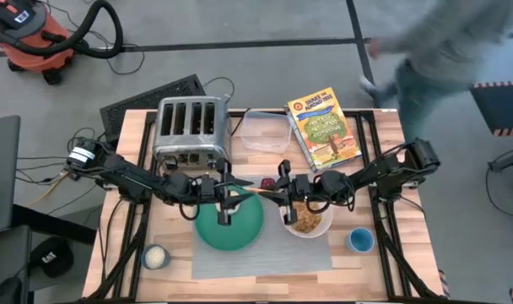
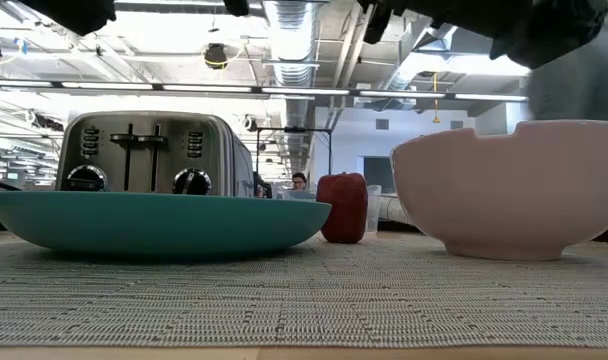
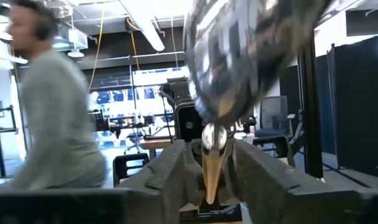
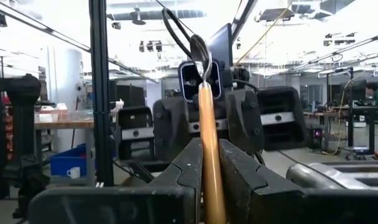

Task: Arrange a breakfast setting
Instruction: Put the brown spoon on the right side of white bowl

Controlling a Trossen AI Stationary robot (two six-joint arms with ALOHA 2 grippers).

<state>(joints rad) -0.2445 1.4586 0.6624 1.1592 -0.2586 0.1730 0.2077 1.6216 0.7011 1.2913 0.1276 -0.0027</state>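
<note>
Both grippers are meeting over the middle of the table, the right pinching one end of a spoon and the left closing on the other. The right gripper [image 4: 204, 168] is squeezing its two fingers [image 4: 239, 171] against the wooden handle, which is running straight out between them toward the other arm. The left gripper [image 3: 209, 177] is closing on the far end, its fingers [image 3: 167, 171] coming in around the neck of the spoon, with a shiny metal bowl showing large and blurred just beyond. From above, the spoon is lying level in the air between the two arms, over the gap between the plate [image 1: 229, 225] and the bowl [image 1: 307, 221].

The teal plate is sitting on the left half of the grey placemat [image 1: 265, 257], directly under the left gripper. The white bowl is sitting on the right half under the right gripper, and tan food is showing inside it. A small dark-red fruit [image 2: 342, 207] is standing just behind the mat, between plate and bowl.

A chrome toaster [image 1: 189, 128] is standing at the back left, with a clear container [image 1: 265, 131] and a book [image 1: 324, 127] beside it. A person [image 1: 446, 46] is passing beyond the far edge of the table.
</note>
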